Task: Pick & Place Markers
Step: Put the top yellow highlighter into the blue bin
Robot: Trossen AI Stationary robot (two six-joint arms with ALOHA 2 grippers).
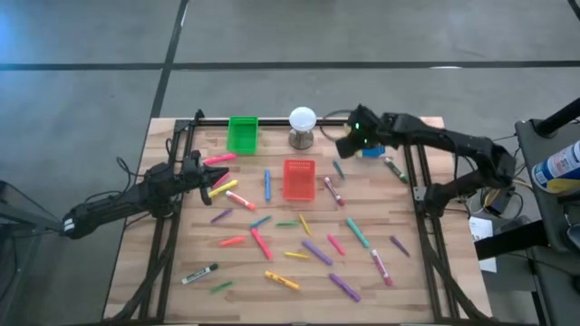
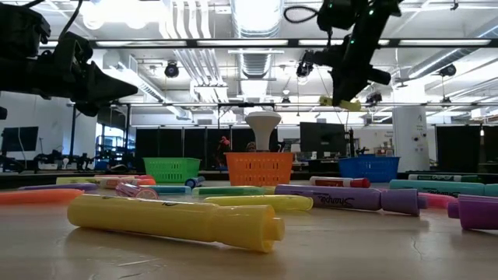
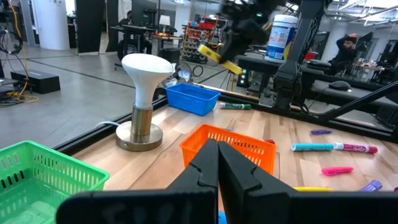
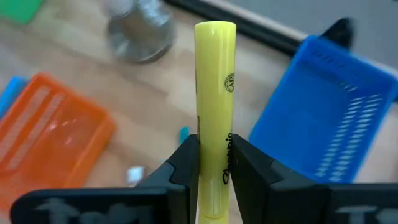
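Many capped markers [image 1: 299,244] in pink, yellow, green, blue and purple lie flat on the wooden table, with a white-and-black one [image 1: 199,273] near the left front. My right gripper [image 1: 350,142] hangs high over the far side, between the white ball and the blue bin [image 1: 373,151], shut on a yellow marker [image 4: 214,93]. The low view also shows it there [image 2: 342,95]. My left gripper [image 1: 210,177] is shut and empty, raised above the table's left part, and its fingers point toward the red bin [image 3: 227,146]. My right gripper pinches the yellow marker's barrel [image 4: 215,152] between its two fingers [image 4: 186,163], at the printed part. The fingers come from above and lie across the marker. It is lifted clear of the table and lies roughly level, slightly tilted, below the fingers [image 2: 339,101].
A green bin [image 1: 242,134], a white ball on a grey stand [image 1: 302,127], and the blue bin stand along the far edge. The red bin [image 1: 299,178] sits nearer the middle. Black frame rails run along the table's left and right sides. A pink marker [image 1: 219,158] and a yellow marker [image 1: 223,188] lie by my left gripper.
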